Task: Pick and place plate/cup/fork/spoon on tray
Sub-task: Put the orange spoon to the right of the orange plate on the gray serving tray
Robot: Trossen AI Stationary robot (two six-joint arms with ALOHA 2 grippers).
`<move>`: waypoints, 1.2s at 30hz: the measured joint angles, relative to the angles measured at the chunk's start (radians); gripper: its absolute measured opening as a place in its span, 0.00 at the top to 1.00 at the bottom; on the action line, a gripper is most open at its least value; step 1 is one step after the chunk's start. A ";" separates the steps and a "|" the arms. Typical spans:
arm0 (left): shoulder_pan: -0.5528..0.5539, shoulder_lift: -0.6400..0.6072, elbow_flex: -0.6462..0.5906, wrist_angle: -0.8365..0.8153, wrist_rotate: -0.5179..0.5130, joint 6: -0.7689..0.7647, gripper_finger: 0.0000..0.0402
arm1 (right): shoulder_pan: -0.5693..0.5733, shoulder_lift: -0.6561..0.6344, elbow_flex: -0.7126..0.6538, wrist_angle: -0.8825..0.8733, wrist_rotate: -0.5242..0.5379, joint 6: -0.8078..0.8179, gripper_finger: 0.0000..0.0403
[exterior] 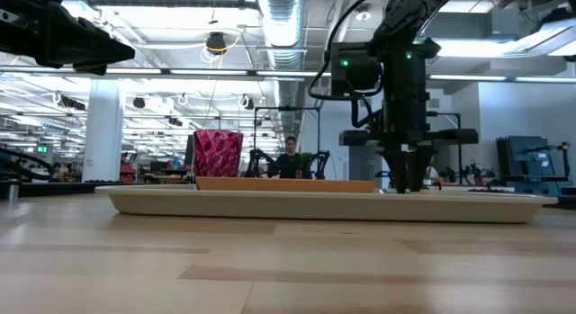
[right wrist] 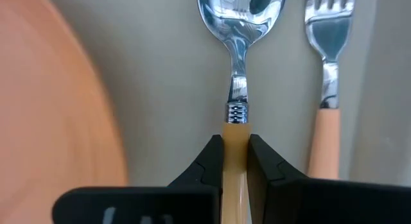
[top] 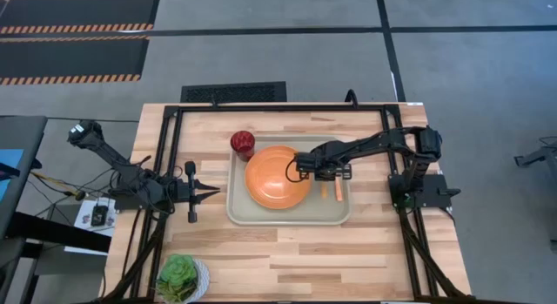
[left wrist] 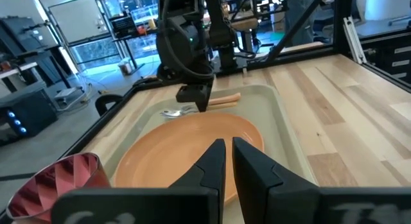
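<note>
The beige tray [top: 248, 215] lies mid-table. On it are the orange plate [top: 277, 177] and the dark red cup [top: 242, 144], which stands at its far left corner. The spoon [right wrist: 239, 31] and the fork [right wrist: 324, 89] lie side by side on the tray floor to the right of the plate. My right gripper [top: 324, 175] stands over the spoon, shut on its orange handle. My left gripper [top: 213, 192] hovers shut and empty just left of the tray. Its wrist view shows the plate [left wrist: 192, 147] and the cup [left wrist: 61, 182]. My right gripper pinches the spoon's orange handle [right wrist: 235, 137] between its two fingers, just behind the metal collar. The fingers [exterior: 409, 181] come from above, pointing down, and lie across the handle. The spoon lies level along the tray floor, its bowl [left wrist: 172, 112] down on the tray.
A small white bowl with green leaves [top: 181, 280] stands at the table's near left corner. Black frame rails [top: 174, 147] run along the table's left, right and far sides. Bare wood [top: 348, 260] lies in front of the tray.
</note>
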 joint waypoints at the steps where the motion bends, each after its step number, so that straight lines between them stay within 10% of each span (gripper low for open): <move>1: 0.000 0.000 0.000 0.000 0.000 -0.001 0.95 | -0.002 0.000 0.000 0.001 -0.002 0.000 0.90; 36: 0.000 0.000 0.000 -0.008 0.023 -0.036 0.95 | 0.015 -0.002 -0.067 0.073 0.007 0.036 0.64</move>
